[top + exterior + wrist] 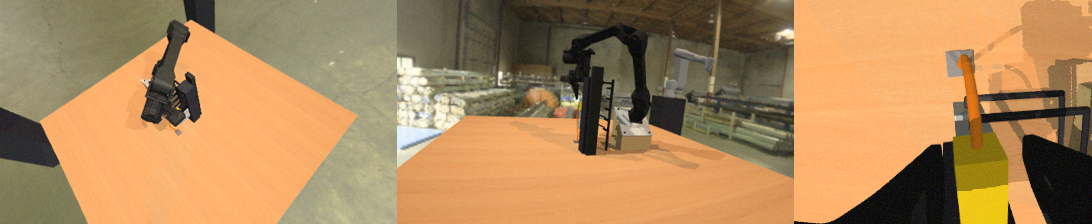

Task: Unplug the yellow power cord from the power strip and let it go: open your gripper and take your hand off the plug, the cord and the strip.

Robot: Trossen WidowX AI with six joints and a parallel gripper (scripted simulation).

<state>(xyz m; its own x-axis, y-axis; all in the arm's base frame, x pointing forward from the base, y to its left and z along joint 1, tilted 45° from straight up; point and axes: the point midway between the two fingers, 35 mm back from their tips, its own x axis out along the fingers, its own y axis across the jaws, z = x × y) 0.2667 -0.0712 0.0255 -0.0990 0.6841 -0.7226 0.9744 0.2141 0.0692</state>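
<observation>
The yellow plug (178, 109) (580, 105) (983, 205) stands upright at the bottom middle of the wrist view. Its orange cord (171, 126) (578, 128) (971, 95) runs from its top end in that view to a small grey square (178, 132) (575, 142) (953, 62) on the table. My gripper (576, 96) (983, 150) is partly open around the plug. Table shows between the plug and the right finger; the left finger is close beside the plug. A pale grey block (185, 116) (964, 129), which looks like the strip, is mostly hidden. Whether the plug's prongs are in it cannot be told.
A tall black post (191, 100) (590, 115) stands close beside the gripper. A thin black rack (610, 115) (1029, 95) reaches out to the right of the cord in the wrist view. The arm's base sits on a tan box (633, 143) behind it.
</observation>
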